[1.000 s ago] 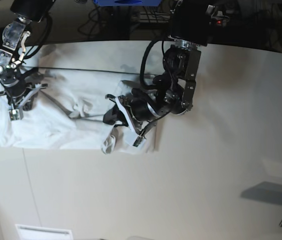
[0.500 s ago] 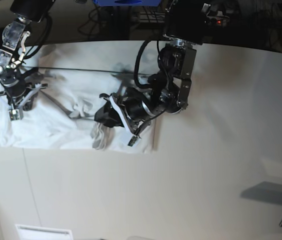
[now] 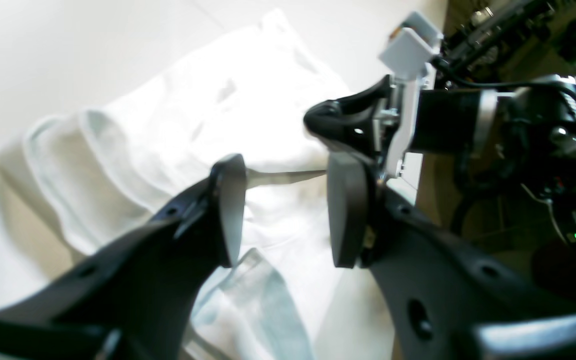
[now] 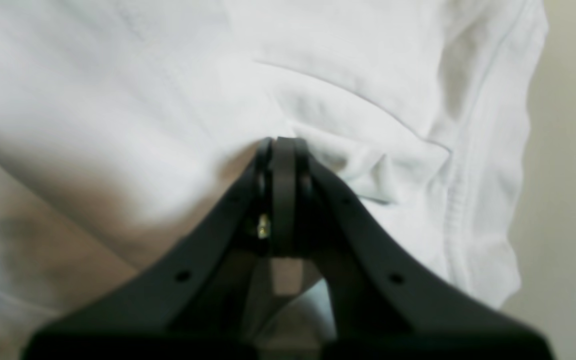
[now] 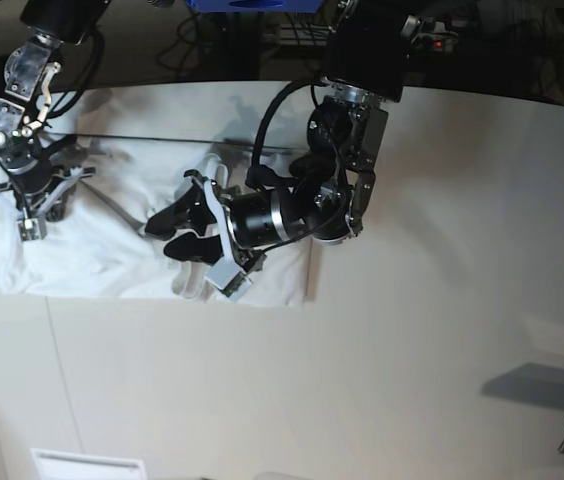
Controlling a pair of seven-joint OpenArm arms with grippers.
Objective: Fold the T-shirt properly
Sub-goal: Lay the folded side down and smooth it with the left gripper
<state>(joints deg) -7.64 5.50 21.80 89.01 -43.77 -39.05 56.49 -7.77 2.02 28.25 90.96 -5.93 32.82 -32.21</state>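
The T-shirt (image 5: 112,255) lies rumpled at nine o'clock on the desk (image 5: 442,300), the left gripper (image 5: 174,233) partly open over its middle with nothing between its jaws, while the right gripper (image 5: 24,215) is pinched closed on a fold at the cloth's nine o'clock edge

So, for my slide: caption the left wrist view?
Open left hand above the white T-shirt.

Table (image 5: 442,300) bare right of T-shirt (image 5: 92,265); left arm (image 5: 347,150) overhangs shirt
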